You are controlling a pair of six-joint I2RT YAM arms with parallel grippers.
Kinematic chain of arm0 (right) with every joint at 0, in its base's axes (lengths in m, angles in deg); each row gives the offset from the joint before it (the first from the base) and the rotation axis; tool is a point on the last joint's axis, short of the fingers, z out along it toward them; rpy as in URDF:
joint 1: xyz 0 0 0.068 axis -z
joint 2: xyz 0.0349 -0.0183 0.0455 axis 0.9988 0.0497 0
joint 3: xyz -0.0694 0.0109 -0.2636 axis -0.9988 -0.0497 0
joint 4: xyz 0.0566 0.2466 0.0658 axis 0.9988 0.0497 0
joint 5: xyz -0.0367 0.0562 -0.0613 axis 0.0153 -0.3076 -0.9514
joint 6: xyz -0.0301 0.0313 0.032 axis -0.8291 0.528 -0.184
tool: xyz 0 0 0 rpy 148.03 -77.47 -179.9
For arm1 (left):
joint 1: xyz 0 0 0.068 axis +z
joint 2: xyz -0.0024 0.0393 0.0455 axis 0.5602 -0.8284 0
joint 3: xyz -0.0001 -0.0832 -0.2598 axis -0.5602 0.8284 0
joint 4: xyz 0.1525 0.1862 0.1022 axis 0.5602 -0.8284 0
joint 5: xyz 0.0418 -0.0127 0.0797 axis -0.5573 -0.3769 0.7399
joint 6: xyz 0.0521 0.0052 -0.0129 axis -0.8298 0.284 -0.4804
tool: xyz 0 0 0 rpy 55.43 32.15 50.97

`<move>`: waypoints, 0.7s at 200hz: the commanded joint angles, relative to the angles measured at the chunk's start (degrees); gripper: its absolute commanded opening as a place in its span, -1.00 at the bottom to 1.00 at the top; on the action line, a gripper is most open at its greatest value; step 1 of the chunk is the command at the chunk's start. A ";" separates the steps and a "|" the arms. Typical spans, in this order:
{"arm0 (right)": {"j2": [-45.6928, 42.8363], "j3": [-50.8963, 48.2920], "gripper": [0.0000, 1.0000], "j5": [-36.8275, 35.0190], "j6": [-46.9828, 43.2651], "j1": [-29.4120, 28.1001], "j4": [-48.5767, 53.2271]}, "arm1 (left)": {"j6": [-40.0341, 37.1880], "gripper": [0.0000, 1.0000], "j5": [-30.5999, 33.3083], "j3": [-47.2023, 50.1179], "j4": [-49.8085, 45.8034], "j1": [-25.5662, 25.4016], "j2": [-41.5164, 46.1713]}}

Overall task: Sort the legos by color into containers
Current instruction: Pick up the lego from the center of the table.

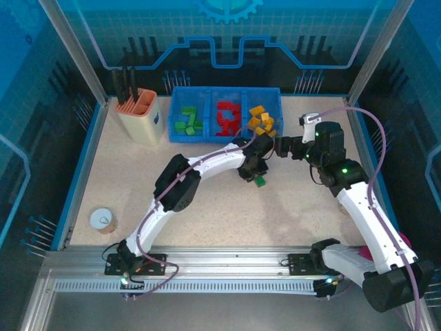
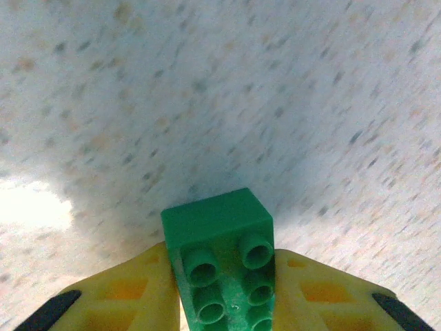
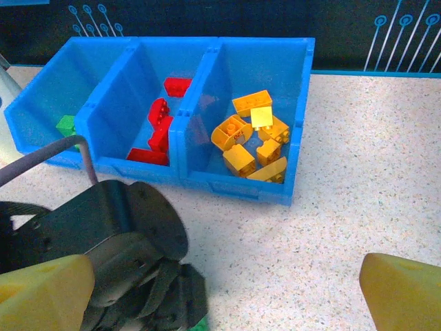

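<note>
Between the yellow fingers [image 2: 131, 293] of the left end effector [image 2: 224, 303], a green lego [image 2: 220, 241] is clamped by its long sides. Its studs face the wrist camera and its long axis runs straight out ahead of the fingertips, low over the speckled counter [image 2: 207, 89]. Beyond this end effector stands the blue tray [image 1: 224, 90], with green legos [image 1: 187, 118] in its left compartment, red legos [image 1: 226, 117] in the middle and yellow legos [image 1: 260, 121] on the right. Just to the right, the right end effector [image 3: 227, 293] hangs spread wide, grasping nothing and pointing toward the tray.

robot lab cell: blue panelled walls [image 1: 227, 34], aluminium rail [image 1: 220, 265].
</note>
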 commanded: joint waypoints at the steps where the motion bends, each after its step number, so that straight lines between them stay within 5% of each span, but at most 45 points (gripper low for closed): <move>1: -0.99 0.08 1.00 -0.87 -0.74 0.19 0.17 | -4.67 -0.47 -2.56 9.33 -13.09 -0.77 0.42; 72: 0.00 -1.41 1.00 4.29 -0.16 4.00 -2.17 | -14.21 -0.53 6.71 17.29 -15.96 0.39 10.59; 140: 5.82 -0.25 1.00 3.38 -0.46 5.40 -1.18 | -26.42 -0.56 23.06 9.38 -15.58 9.23 19.40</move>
